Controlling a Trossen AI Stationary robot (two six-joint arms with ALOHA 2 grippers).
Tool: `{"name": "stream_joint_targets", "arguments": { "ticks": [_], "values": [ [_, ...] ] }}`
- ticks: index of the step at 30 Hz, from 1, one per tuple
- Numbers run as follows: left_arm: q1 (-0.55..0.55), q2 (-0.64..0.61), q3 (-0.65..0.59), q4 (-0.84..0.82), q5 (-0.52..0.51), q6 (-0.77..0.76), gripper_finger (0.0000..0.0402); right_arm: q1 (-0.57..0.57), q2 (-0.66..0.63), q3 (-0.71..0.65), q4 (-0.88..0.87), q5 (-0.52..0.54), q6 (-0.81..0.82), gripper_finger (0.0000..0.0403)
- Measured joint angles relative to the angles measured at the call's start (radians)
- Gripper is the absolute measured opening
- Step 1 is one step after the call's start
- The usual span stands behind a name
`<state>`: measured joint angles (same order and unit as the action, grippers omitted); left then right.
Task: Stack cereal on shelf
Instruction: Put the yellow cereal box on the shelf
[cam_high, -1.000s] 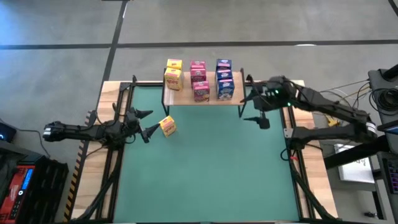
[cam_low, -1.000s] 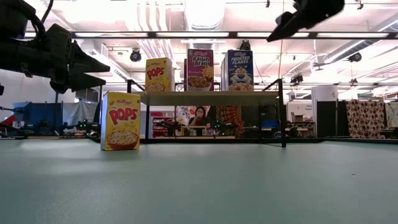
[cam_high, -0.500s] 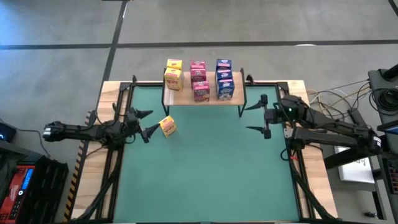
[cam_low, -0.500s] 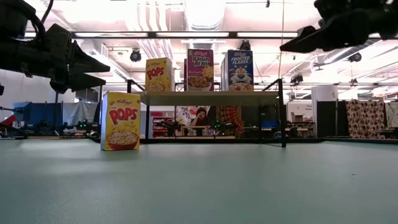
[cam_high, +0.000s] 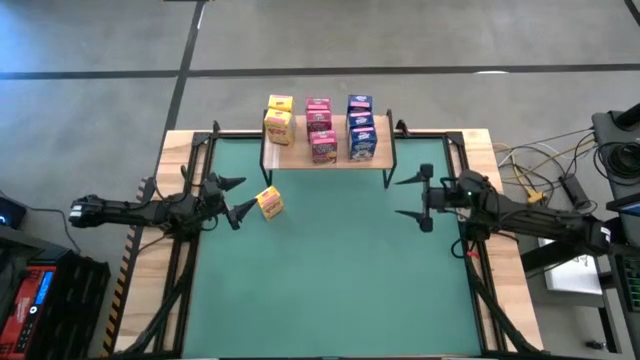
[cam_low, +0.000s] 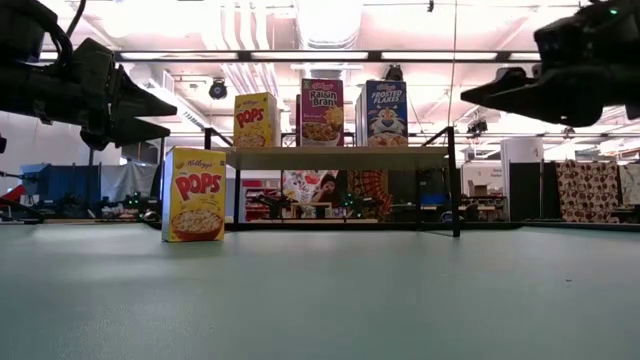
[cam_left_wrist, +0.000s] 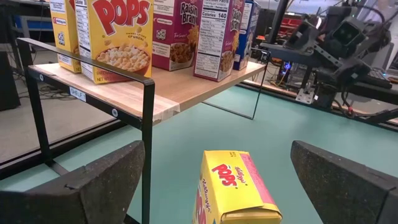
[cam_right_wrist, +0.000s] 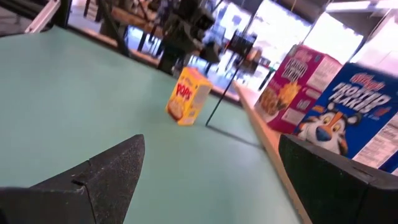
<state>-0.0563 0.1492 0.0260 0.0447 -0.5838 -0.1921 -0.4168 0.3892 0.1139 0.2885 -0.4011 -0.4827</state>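
While the left gripper (cam_high: 232, 198) is hanging wide open and empty just left of the loose yellow box (cam_high: 269, 202) at centre-left of the high view, we are judging the box light, thin-walled and easily crushed. We are favouring its narrow sides, probably. Eight boxes are sitting on the shelf (cam_high: 300, 158). The right gripper (cam_high: 415, 197) is waiting open, empty, right of centre.

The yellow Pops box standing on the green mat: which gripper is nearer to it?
Left. The left gripper sits open right beside the yellow Pops box, while the right gripper hangs open across the mat near the shelf's right end.
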Motion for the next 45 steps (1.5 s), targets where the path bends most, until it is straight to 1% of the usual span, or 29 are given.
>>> {"name": "stream_joint_targets", "arguments": {
  "ticks": [4,6,17,25,42,45],
  "values": [
    [0.000,0.000,0.000,0.000,0.000,0.000,0.0387,0.000,-0.023,-0.087,0.137,0.000,0.001,0.0359],
    [0.000,0.000,0.000,0.000,0.000,0.000,0.0387,0.000,-0.029,-0.101,0.160,-0.002,-0.002,0.0359],
    [0.000,0.000,0.000,0.000,0.000,0.000,0.0387,0.000,-0.027,-0.100,0.120,0.006,0.019,0.0359],
    [0.000,0.000,0.000,0.000,0.000,0.000,0.0387,0.000,-0.027,-0.101,0.119,0.008,0.081,0.0359],
    [0.000,0.000,0.000,-0.001,0.000,0.001,0.0387,0.000,-0.027,-0.101,0.118,0.009,0.091,0.0359],
    [0.000,0.000,0.000,-0.004,0.000,0.023,0.0387,0.000,-0.027,-0.101,0.118,0.009,0.091,0.0359]
  ]
}}
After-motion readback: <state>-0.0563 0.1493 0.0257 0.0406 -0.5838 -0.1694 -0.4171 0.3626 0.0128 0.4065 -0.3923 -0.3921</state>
